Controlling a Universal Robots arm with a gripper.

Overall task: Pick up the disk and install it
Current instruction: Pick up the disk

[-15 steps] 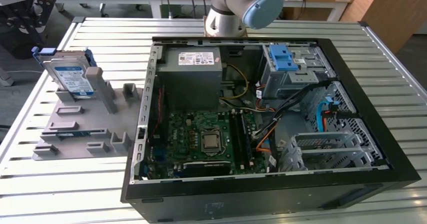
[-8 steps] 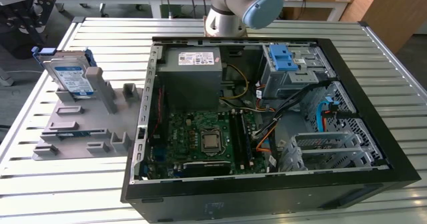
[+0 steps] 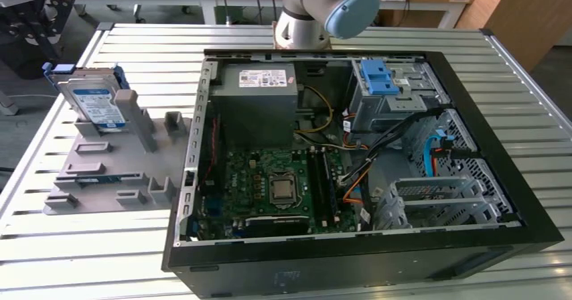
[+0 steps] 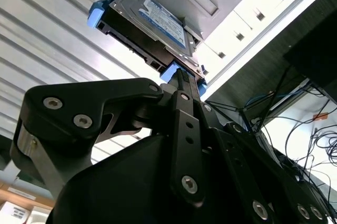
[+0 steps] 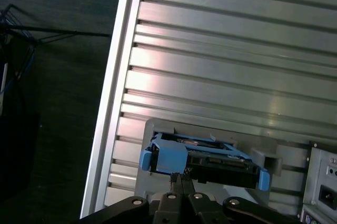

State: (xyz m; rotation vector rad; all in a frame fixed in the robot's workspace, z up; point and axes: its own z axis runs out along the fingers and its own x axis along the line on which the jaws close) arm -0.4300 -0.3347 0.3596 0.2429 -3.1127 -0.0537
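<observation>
The disk is a silver hard drive with a blue-and-white label and blue side rails. It stands on edge in a slot of the grey fixture, at the exterior view's left. Both wrist views look past my gripper onto the disk, whose labelled face shows only in the second of them. My thin black fingertips sit pressed together with nothing between them. They are right at the disk's blue rail; I cannot tell whether they touch it.
An open black computer case lies on the slatted aluminium table, with a motherboard, a grey power-supply box and a drive cage with a blue latch. The table's edge drops off beside the fixture.
</observation>
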